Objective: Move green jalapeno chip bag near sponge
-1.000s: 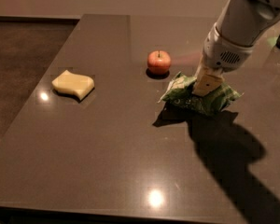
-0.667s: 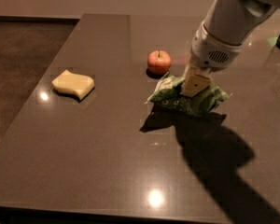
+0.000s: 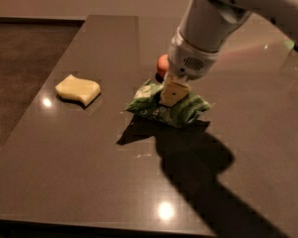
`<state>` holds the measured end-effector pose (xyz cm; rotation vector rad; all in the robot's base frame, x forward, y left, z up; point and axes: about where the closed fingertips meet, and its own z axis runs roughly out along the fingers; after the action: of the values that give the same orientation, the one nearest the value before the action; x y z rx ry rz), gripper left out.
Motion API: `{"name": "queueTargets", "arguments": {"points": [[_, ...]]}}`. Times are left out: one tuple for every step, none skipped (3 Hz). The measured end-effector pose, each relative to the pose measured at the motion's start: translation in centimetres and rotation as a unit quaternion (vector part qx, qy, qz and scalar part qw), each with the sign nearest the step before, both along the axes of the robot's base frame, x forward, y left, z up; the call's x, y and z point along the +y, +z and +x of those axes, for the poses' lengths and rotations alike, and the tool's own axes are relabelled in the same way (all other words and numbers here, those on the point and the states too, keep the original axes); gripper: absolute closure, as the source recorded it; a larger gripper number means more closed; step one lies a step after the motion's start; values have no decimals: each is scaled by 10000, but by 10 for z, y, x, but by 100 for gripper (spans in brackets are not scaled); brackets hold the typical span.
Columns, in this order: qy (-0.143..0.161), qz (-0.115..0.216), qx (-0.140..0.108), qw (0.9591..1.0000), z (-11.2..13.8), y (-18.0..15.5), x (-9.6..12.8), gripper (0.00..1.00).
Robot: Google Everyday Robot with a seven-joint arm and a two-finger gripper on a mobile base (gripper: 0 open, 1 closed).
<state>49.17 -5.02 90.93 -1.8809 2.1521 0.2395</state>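
The green jalapeno chip bag [image 3: 166,108] is a crumpled shiny green foil bag at the middle of the dark table [image 3: 89,172]. My gripper [image 3: 171,94] comes down from the upper right and is shut on the bag's top, holding it slightly above its shadow. The sponge [image 3: 78,89], a pale yellow wavy block, lies flat to the left of the bag with a gap between them.
A red apple [image 3: 162,64] sits just behind the bag, mostly hidden by my white arm [image 3: 208,29]. The table's left edge runs diagonally beside the sponge, with darker floor [image 3: 25,68] beyond. The table's front edge is at the bottom.
My gripper has carried the bag to the left, toward the sponge, and it now covers most of the apple. The sponge has not moved.
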Motion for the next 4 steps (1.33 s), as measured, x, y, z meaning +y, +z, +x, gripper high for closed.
{"name": "queueTargets", "arguments": {"points": [[183,147,-106,9997,4,7,32,100],[355,209,-204,9989,12,7,59,100],[470,236,-211,9984,20,2,81,84],[615,314,-185,9974,25,1,105,54]]}}
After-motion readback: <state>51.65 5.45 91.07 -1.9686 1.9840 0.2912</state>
